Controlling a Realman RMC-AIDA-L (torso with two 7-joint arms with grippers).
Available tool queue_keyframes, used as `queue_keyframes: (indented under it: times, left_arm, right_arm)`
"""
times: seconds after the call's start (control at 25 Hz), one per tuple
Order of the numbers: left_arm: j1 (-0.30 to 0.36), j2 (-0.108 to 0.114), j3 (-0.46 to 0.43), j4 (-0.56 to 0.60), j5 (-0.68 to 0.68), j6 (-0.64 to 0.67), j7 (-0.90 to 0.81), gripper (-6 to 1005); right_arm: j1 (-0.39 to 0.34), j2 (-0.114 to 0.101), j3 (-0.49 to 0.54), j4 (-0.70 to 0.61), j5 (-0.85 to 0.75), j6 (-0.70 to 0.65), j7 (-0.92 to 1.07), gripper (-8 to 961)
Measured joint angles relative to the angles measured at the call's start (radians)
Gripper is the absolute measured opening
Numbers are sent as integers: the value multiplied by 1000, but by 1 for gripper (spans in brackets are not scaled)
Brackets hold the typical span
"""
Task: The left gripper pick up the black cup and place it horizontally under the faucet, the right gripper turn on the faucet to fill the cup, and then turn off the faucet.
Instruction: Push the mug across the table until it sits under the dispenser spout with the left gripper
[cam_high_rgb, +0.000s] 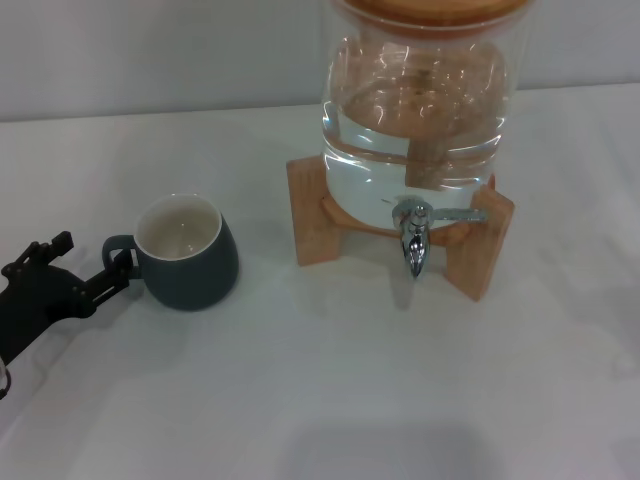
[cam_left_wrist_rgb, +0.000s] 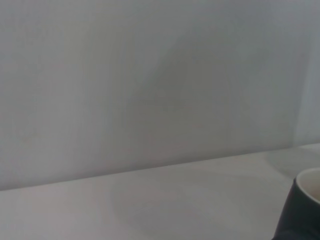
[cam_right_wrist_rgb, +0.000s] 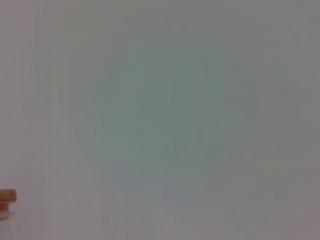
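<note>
From the head camera I see the left gripper (cam_high_rgb: 95, 268) low near the left edge of the white table (cam_high_rgb: 320, 400), its black fingers reaching toward the loop handle of the black cup (cam_high_rgb: 190, 262). One fingertip sits right at the handle and looks to be touching it, while the other finger stands well apart toward the far side, so I read the claw as spread wide with nothing clamped. The cup stands upright on the table left of centre, its cream inside showing and its handle pointing at the left edge. In my left wrist camera only a dark slice of the cup (cam_left_wrist_rgb: 300, 210) shows at a corner, with bare table and wall behind. The faucet (cam_high_rgb: 414, 238) hangs at the front of the glass dispenser (cam_high_rgb: 420, 100), which rests on a wooden stand (cam_high_rgb: 320, 215) toward the far right of the table; its thin lever points sideways toward the right edge. Cup and faucet are well apart. The right gripper appears in none of my views.
</note>
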Motion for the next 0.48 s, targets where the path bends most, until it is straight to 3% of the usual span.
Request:
queue_keyframes:
  times: [0.48]
  left_arm:
    - [-29,0,0,-15,2,0,71,721]
  right_arm:
    - [17,-1,0,0,0,-20,0,763]
